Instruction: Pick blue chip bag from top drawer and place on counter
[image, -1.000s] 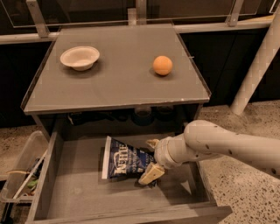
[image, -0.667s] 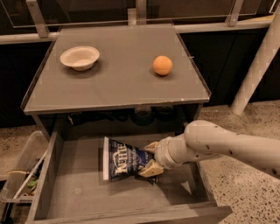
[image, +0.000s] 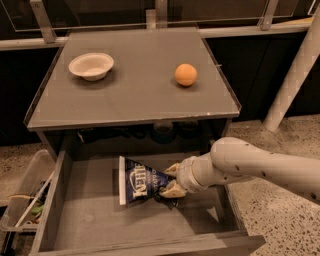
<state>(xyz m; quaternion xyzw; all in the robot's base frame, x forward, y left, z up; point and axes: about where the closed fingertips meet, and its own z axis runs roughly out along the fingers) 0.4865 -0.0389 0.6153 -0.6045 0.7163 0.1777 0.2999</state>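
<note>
The blue chip bag (image: 140, 183) lies in the open top drawer (image: 90, 220), navy with white lettering and a white strip on its left edge. My gripper (image: 170, 181) reaches in from the right on a white arm (image: 250, 165) and its tan fingers (image: 171, 190) are closed on the bag's right end, which is pinched to a point. The bag's left side looks slightly raised off the drawer floor. The counter (image: 135, 90) is the grey top above the drawer.
A white bowl (image: 91, 65) sits on the counter's left and an orange (image: 185, 74) on its right. A clear plastic bin of clutter (image: 25, 200) stands left of the drawer. A white pole (image: 292, 75) leans at the far right.
The fingers have closed onto the bag's right end, crumpling it into a point. The bag has shifted and tilted slightly.
</note>
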